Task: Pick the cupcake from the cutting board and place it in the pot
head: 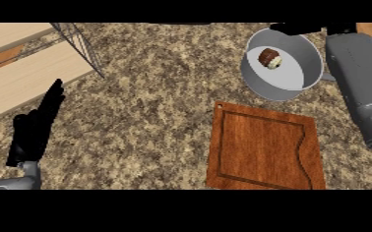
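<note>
The cupcake (269,58), brown with a pale side, lies on its side inside the grey pot (314,69) at the upper right. The wooden cutting board (265,147) below the pot carries nothing. My right forearm runs up the right edge. My right hand (296,28) shows at the top, just past the pot's far rim, with fingers stretched out and holding nothing; part of it is cut off by the view's edge. My left hand (33,128) rests open at the left edge, fingers up, far from the pot and board.
The speckled stone counter (152,103) spans the view. A light wooden surface (36,64) with a thin wire rack (80,42) sits at the upper left. The pot's handle sticks out toward my right forearm (352,73).
</note>
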Robot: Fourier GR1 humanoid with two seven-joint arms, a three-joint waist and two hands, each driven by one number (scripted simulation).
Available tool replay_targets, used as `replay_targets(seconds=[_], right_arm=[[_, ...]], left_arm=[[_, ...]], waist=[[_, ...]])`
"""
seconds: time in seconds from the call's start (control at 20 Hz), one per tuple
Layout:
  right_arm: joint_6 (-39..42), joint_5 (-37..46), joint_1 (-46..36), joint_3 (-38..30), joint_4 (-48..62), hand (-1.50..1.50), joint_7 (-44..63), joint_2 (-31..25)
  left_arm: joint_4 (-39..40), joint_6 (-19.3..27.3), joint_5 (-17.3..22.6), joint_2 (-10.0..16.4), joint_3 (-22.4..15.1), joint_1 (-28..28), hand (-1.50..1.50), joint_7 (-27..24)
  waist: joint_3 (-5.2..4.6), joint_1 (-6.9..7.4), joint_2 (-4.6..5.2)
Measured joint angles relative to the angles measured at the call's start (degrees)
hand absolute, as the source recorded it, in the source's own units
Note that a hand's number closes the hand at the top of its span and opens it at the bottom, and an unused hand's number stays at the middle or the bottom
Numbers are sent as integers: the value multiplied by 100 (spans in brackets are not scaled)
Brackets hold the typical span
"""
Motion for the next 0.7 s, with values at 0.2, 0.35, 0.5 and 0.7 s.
replay_targets(seconds=[0.2,0.35,0.5,0.7], right_arm=[[485,-405,-69,-327,126,-150,-60,-193],[969,-599,53,-463,236,-150,-137,-463],[1415,-802,275,-561,219,-150,-231,-615],[2058,-1082,599,-720,168,-150,-397,-1004]], left_arm=[[33,34,-52,-50,11,118,0,-110],[-5,-29,-7,5,84,104,0,-65],[-84,-63,29,33,160,159,0,11],[-108,-96,40,27,208,183,0,42]], waist=[[-7,-42,-23],[-9,-73,-33],[-11,-128,-59],[-11,-165,-70]])
